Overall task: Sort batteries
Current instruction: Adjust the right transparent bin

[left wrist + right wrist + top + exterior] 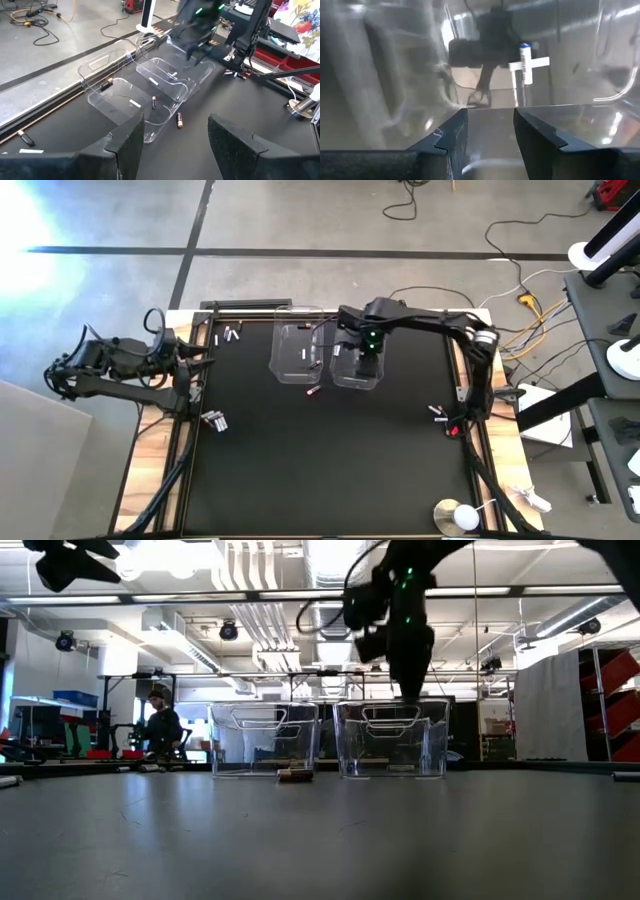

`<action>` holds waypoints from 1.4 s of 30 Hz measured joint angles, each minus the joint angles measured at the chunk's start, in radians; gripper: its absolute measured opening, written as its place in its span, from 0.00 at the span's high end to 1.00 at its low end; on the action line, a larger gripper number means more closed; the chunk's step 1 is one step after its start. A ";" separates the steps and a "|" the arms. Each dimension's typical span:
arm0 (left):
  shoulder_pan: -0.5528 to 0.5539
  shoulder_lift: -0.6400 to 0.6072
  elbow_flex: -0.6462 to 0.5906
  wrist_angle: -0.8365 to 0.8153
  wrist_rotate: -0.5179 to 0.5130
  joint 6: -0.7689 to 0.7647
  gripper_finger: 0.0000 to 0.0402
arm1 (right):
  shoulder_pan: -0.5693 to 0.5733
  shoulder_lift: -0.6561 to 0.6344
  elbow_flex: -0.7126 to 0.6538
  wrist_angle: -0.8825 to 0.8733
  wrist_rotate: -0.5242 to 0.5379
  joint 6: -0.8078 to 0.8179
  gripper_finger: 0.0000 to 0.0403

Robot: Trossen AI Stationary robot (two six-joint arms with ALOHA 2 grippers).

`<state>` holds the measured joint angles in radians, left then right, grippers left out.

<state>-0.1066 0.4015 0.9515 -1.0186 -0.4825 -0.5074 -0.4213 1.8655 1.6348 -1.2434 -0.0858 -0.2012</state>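
Overhead, the right claw (365, 368) hangs inside the right-hand clear tub (358, 358) near the far edge of the bench (330, 470), its fingers (452, 135) parted with nothing between them; its own wrist view shows the tub's clear wall and floor past them, and a pale battery with a blue end. The left claw (195, 360) waits at the bench's left edge, fingers (131, 145) spread and empty. Batteries lie scattered: one dark one (312, 392) on the mat just in front of the left tub (296, 352), a few pale ones (231, 335) near the far left corner, a small group (215, 421) toward the left edge, and another group (440, 416) at the right edge. The left wrist view also shows a dark battery (153, 102) lying inside the left tub and another (104, 85) beyond it. From bench level the one battery (295, 775) before the tubs shows, with others to the left, and a person (160, 725) sits in the room behind.
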 joint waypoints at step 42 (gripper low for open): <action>0.000 0.003 -0.034 0.076 -0.005 -0.026 0.51 | 0.122 -0.063 -0.146 -0.102 0.218 0.004 0.60</action>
<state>-0.1066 0.4049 0.9173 -0.9428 -0.4877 -0.5331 -0.2993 1.8026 1.4888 -1.3456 0.1326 -0.1968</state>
